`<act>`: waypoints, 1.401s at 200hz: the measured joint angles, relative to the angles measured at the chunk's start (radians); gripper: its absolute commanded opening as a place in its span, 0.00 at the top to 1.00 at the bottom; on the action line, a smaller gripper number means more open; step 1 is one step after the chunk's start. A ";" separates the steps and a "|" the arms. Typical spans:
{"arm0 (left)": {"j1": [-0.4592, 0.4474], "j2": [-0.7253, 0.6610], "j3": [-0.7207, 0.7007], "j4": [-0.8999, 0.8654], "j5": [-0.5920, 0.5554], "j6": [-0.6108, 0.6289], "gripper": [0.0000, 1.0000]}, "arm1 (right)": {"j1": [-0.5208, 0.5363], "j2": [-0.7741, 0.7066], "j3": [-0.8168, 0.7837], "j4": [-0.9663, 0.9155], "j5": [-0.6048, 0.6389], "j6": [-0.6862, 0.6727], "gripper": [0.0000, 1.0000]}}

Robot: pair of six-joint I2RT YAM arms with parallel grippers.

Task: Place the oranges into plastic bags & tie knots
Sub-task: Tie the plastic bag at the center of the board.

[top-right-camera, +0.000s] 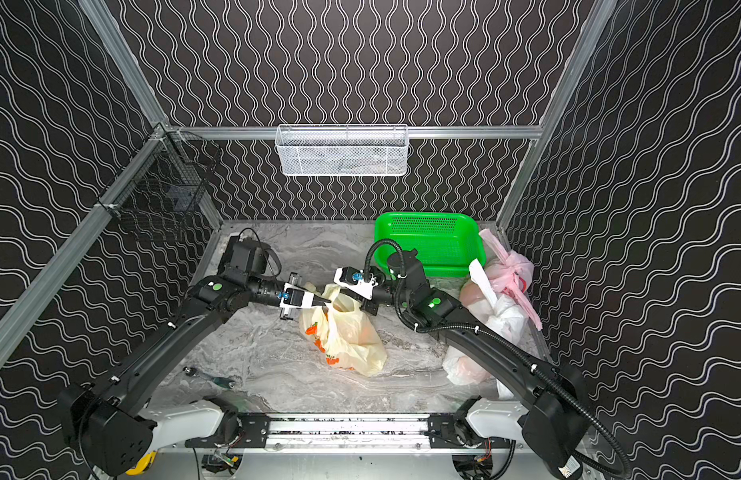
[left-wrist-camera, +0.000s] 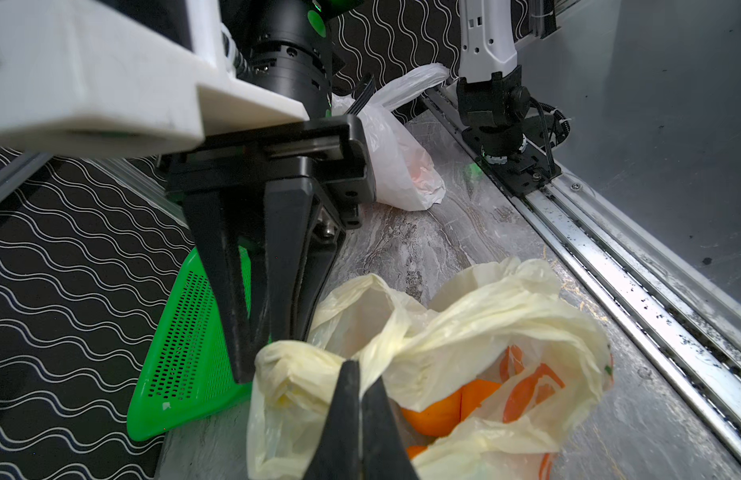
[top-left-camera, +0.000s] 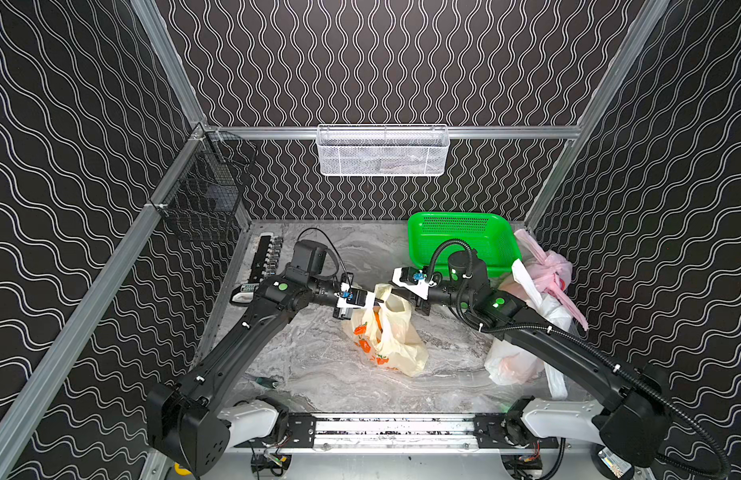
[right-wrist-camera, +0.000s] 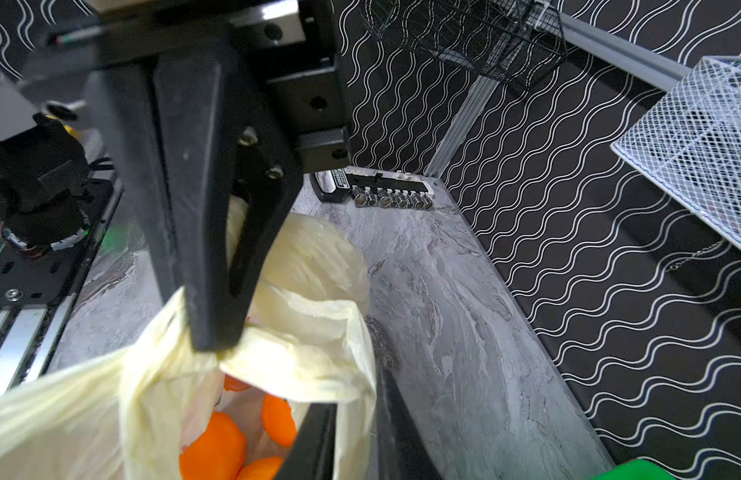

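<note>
In both top views the pale yellow bag (top-left-camera: 396,345) (top-right-camera: 352,336), printed with orange fruit, slumps mid-desk (top-left-camera: 319,374), handles up between the left pincer (top-left-camera: 375,300) and right pincer (top-left-camera: 391,291).

Left wrist view: the left pincer (left-wrist-camera: 360,382) is pressed together on a twisted handle, with oranges (left-wrist-camera: 435,411) inside the bag.

Right wrist view: bag film lies between the right pincer's (right-wrist-camera: 354,399) narrowly parted fingers; I cannot tell whether it grips. The socket set (right-wrist-camera: 389,197) lettering is too blurred to read.

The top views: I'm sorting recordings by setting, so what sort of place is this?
Probably a robot test cell: two arms on a front rail, aluminium framing around wavy-patterned black walls, a white wire basket hung on it.
</note>
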 measured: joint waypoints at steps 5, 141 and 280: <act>0.000 0.002 0.004 -0.004 0.000 0.000 1.00 | 0.000 -0.001 0.000 -0.001 -0.002 0.000 0.90; 0.000 -0.015 -0.071 0.198 -0.095 -0.038 1.00 | -0.002 -0.130 0.044 -0.007 0.288 0.818 0.46; -0.001 -0.034 -0.164 0.414 -0.196 -0.064 1.00 | -0.011 -0.012 0.043 -0.097 0.124 1.655 0.50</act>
